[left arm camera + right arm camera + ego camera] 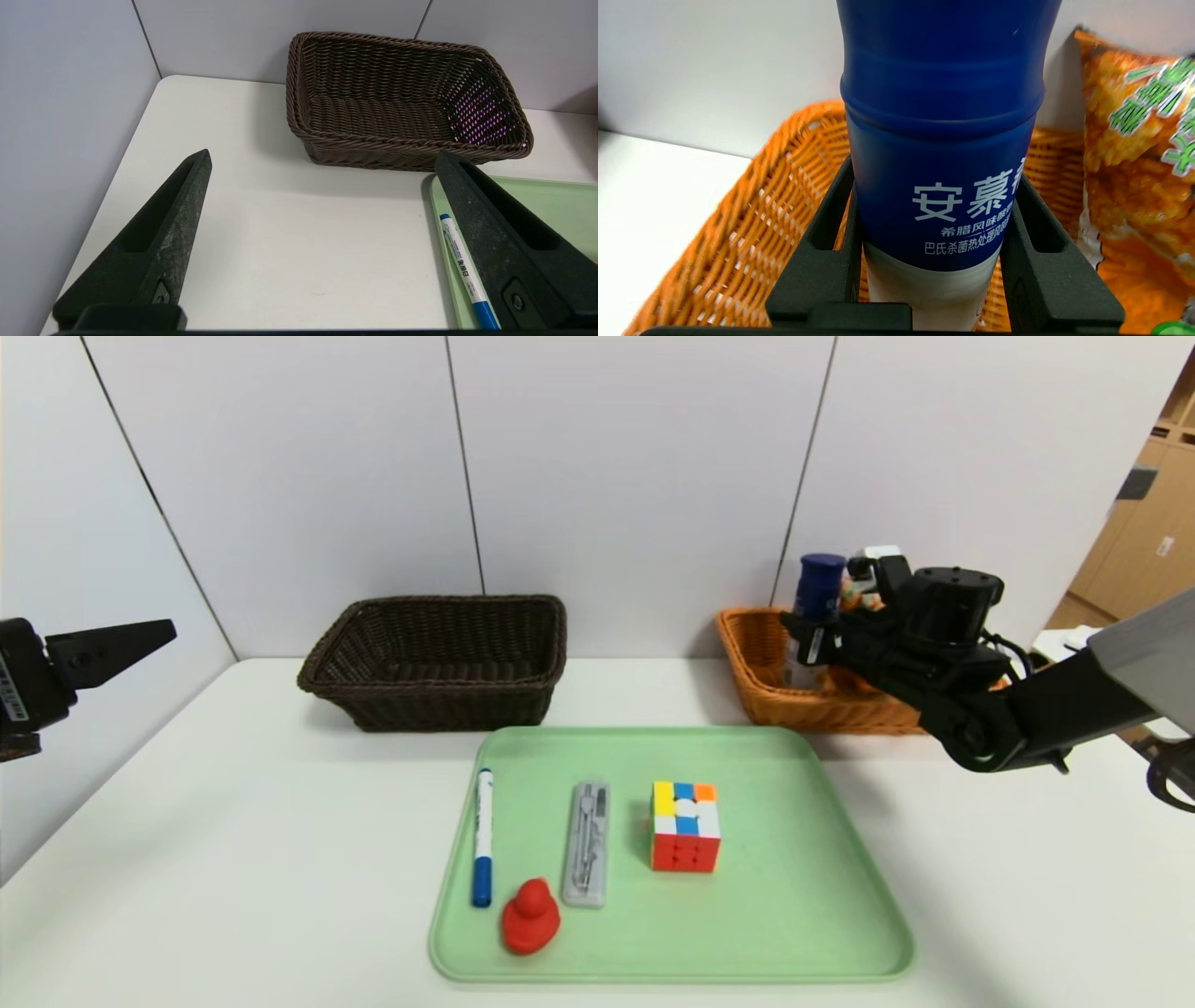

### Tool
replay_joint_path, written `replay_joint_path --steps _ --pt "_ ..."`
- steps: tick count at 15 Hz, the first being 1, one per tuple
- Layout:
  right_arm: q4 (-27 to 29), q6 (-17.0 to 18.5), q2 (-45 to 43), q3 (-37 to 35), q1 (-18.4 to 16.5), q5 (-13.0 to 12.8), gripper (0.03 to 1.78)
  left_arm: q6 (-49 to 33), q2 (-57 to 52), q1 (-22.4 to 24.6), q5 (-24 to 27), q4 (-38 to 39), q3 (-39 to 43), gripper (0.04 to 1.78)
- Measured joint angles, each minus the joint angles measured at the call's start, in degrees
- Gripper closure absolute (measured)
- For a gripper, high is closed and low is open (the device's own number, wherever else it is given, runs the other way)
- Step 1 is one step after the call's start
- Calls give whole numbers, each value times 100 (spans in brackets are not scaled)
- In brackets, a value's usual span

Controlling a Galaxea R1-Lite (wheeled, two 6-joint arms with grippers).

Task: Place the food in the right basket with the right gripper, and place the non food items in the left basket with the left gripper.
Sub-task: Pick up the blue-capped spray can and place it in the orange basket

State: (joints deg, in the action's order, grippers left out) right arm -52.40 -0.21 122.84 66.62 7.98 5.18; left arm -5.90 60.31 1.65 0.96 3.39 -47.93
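White table (233, 859), grey panelled wall (635, 476) — right gripper (931, 224) fingers clamp bottle (943, 140); left gripper (322, 158) fingers spread, holding nothing.

An office-like test room is showing here: plain grey partition panels (635, 476) are backing a bare white table (233, 821), and wooden cabinets (1144, 537) are standing off to the right.

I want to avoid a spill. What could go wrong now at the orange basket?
The right gripper holds the blue bottle upright over the orange basket. Released there, the tall bottle may tip against the snack bag or over the rim. The jaws, when opening, might also catch the wicker wall.
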Motion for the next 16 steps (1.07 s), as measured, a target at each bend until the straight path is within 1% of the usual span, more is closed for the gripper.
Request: replay_joint_path --steps 3,4,10,14,16 --pt "-6 -1 55 74 0 -190 101 -10 9 0 0 0 -2 13" --pt "-17 -4 69 105 0 -213 101 -11 13 0 0 0 0 13" --pt "5 -10 76 201 -2 -221 101 -11 35 0 0 0 -7 13" --pt "-59 -6 48 190 -2 -271 65 -10 39 0 0 7 -7 13" --pt "-171 -10 52 187 -2 -347 53 -11 41 0 0 7 -7 13"
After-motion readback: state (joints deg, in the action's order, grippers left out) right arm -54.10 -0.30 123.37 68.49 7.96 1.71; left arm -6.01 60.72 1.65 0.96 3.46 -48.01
